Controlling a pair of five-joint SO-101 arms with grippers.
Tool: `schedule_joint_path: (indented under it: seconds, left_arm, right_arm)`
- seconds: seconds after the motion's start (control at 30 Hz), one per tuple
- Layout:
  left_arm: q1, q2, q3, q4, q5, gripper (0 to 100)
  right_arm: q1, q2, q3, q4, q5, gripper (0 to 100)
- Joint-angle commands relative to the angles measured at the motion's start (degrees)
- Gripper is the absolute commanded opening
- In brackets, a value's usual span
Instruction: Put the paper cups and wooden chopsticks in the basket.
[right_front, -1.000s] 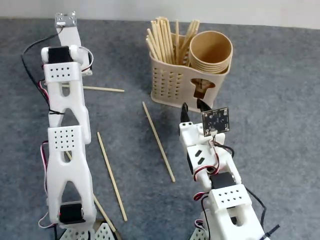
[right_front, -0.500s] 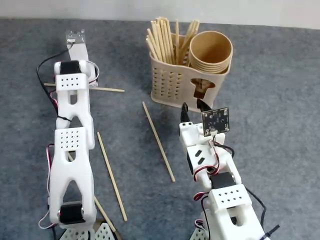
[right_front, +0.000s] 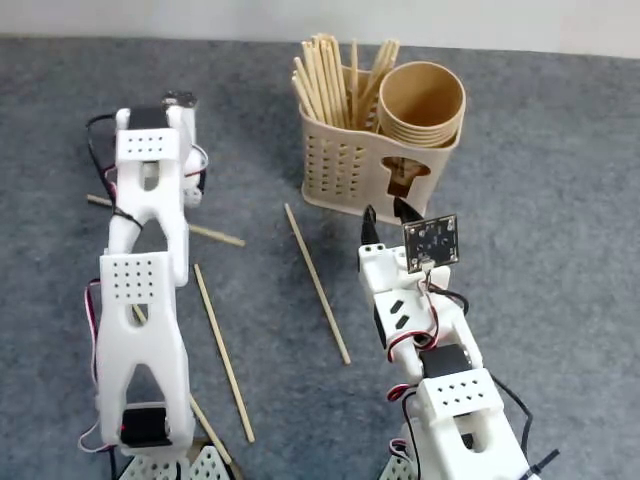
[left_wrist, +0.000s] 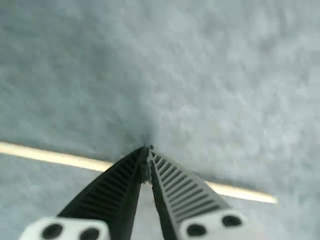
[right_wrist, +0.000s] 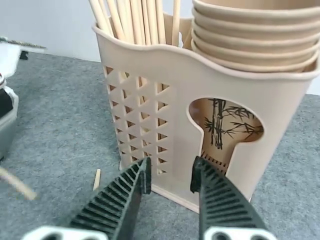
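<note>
Under the left arm (right_front: 150, 180) we've got one loose chopstick (right_front: 225, 238) flat on the mat. The left gripper (left_wrist: 146, 152) is clenched, tips meeting, and as far as we can see there's nothing between them. The stick passes beneath the jaws just behind the tips; we can't tell if they touch it.

Key geometry: that stick's long axis runs along the line the jaws close on, not across it. So we judge no pinch is possible as posed. It would need the jaws released and the wrist rolled roughly a quarter turn so they straddle the stick. From the high view it lies slanted, one end out on the arm's outer side, the other pointing loosely toward the basket (right_front: 345, 165).

The right gripper (right_wrist: 170, 175) is released, jaws apart, holding nothing, facing the basket wall, near it but not touching.

Basket contents: paper cups (right_front: 425, 100) stacked inside, with a bundle of chopsticks (right_front: 330, 70) upright beside them.

We reckon at least these are left to do:
- the stick under the left arm
- a second chopstick (right_front: 318, 285) between the arms
- a third chopstick (right_front: 222, 350) just beside the left arm

The second one is nearer the right arm (right_front: 440, 370). Its far end is near the basket's foot and its axis runs back toward the arm bases, so that's likely the right arm's job
</note>
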Motion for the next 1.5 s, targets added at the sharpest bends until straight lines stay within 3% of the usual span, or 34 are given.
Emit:
schedule_joint_path:
  seconds: [0.0, 0.27, 0.43, 0.6, 1.03, 1.3, 1.47]
  left_arm:
    - [3.91, -15.16, 15.08, 0.88, -0.7, 1]
    - [3.03, -37.41, 28.26, 0.35, 0.26, 1]
    - [-3.03, -40.84, 28.79, 0.35, 8.7, 4]
    - [-6.55, -36.88, 28.53, -0.09, 9.32, 15]
    - [-7.34, -22.81, 28.44, -8.62, 38.86, 15]
    - [-7.52, -13.67, 28.35, -16.88, 48.09, 15]
    - [-7.52, -12.09, 26.33, -17.85, 51.16, 15]
  right_arm:
    - [-0.48, -1.71, -0.13, -1.36, 0.7, 14.5]
    - [-0.48, -1.71, -0.13, -1.36, 0.7, 14.5]
    - [-0.48, -1.71, -0.13, -1.36, 0.7, 14.5]
    - [-0.48, -1.71, -0.13, -1.36, 0.7, 14.5]
    - [-0.48, -1.63, -0.13, -1.36, 0.7, 14.5]
    - [-0.48, -1.63, -0.13, -1.36, 0.7, 14.5]
    - [-0.48, -1.63, -0.13, -1.36, 0.7, 14.5]
